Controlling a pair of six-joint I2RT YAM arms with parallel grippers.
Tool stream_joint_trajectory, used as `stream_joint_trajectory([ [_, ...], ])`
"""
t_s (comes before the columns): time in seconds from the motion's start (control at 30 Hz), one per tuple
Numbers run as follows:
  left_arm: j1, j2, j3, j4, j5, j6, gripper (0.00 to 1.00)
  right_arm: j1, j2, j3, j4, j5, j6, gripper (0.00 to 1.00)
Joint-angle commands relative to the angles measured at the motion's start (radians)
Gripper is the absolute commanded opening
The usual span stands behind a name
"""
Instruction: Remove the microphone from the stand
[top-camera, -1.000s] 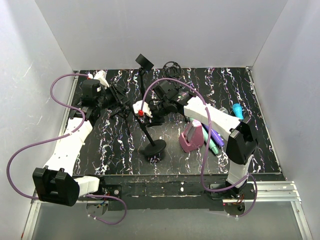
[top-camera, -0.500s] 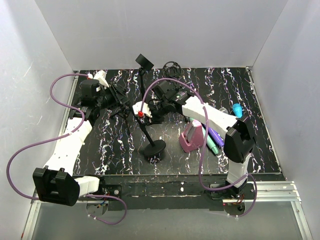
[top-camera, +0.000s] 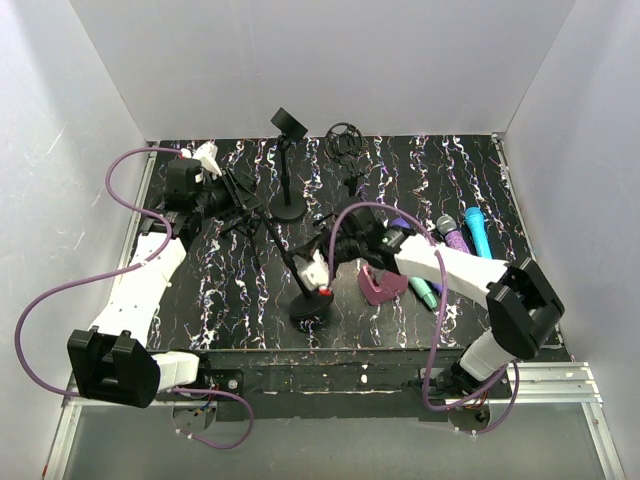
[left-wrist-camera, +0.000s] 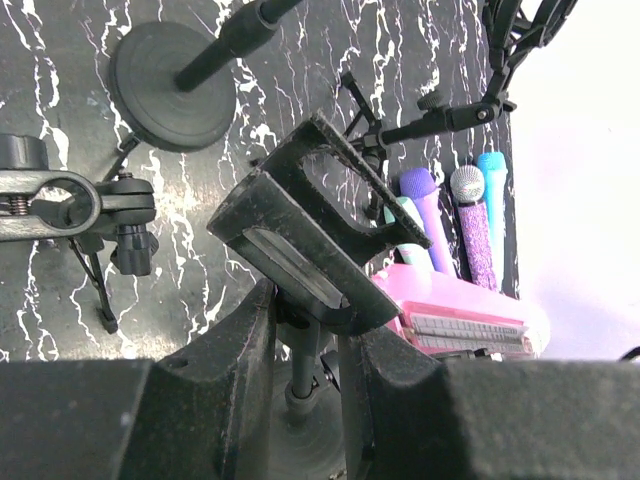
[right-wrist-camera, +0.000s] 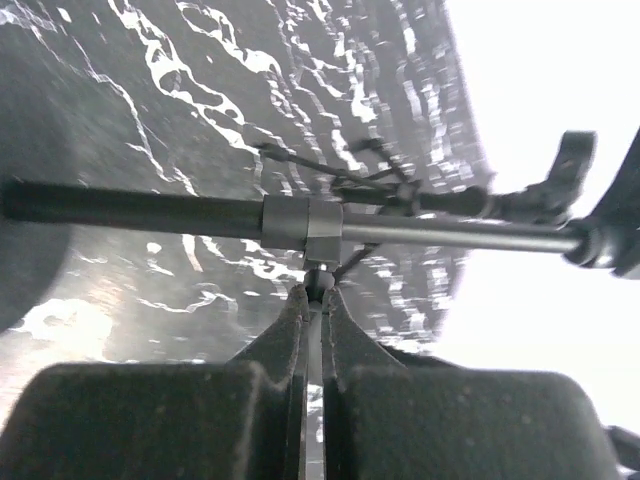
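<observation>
The black stand (top-camera: 285, 255) leans from its round base (top-camera: 312, 303) up to the left. My left gripper (top-camera: 232, 195) is shut on its neck, just under the top clamp (left-wrist-camera: 320, 230), which holds nothing; the fingers (left-wrist-camera: 230, 370) flank the pole. My right gripper (top-camera: 318, 272) is shut about halfway up the stand. Its tips (right-wrist-camera: 313, 295) touch a small black knob under the grey collar (right-wrist-camera: 305, 222) of the pole (right-wrist-camera: 150, 210). Several microphones (top-camera: 455, 235) lie on the table to the right, also seen in the left wrist view (left-wrist-camera: 470, 210).
A pink box (top-camera: 385, 285) lies just right of the stand's base. A second stand (top-camera: 290, 210) and a round shock mount (top-camera: 343, 140) are at the back. A small black tripod (top-camera: 235, 222) sits under my left gripper. White walls enclose the table.
My right gripper has turned and has shut. The pink box has not moved. The left arm holds still.
</observation>
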Motion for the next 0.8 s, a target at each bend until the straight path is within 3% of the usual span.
stream_joint_trajectory([
  [0.0,0.006,-0.009,0.015,0.063,0.056,-0.064,0.0,0.008,-0.049,-0.251,0.399,-0.002,-0.316,0.01],
  [0.1,0.006,-0.001,0.015,0.07,0.064,-0.07,0.0,0.008,-0.067,-0.321,0.422,0.01,-0.353,0.01],
  [0.23,0.006,0.002,0.018,0.078,0.065,-0.078,0.0,0.008,-0.119,-0.339,0.298,0.035,-0.317,0.21],
  [0.47,0.006,-0.004,0.018,0.076,0.071,-0.075,0.0,-0.024,-0.225,-0.287,0.068,0.023,-0.093,0.34],
  [0.57,0.006,-0.007,0.018,0.076,0.082,-0.067,0.0,-0.043,-0.192,-0.14,-0.076,0.01,0.143,0.36],
  [0.67,0.006,-0.009,0.021,0.081,0.097,-0.06,0.0,-0.067,-0.068,0.106,-0.361,-0.039,0.327,0.39],
  [0.77,0.006,-0.006,0.025,0.084,0.111,-0.051,0.0,-0.095,0.066,0.327,-0.514,-0.109,0.55,0.47],
])
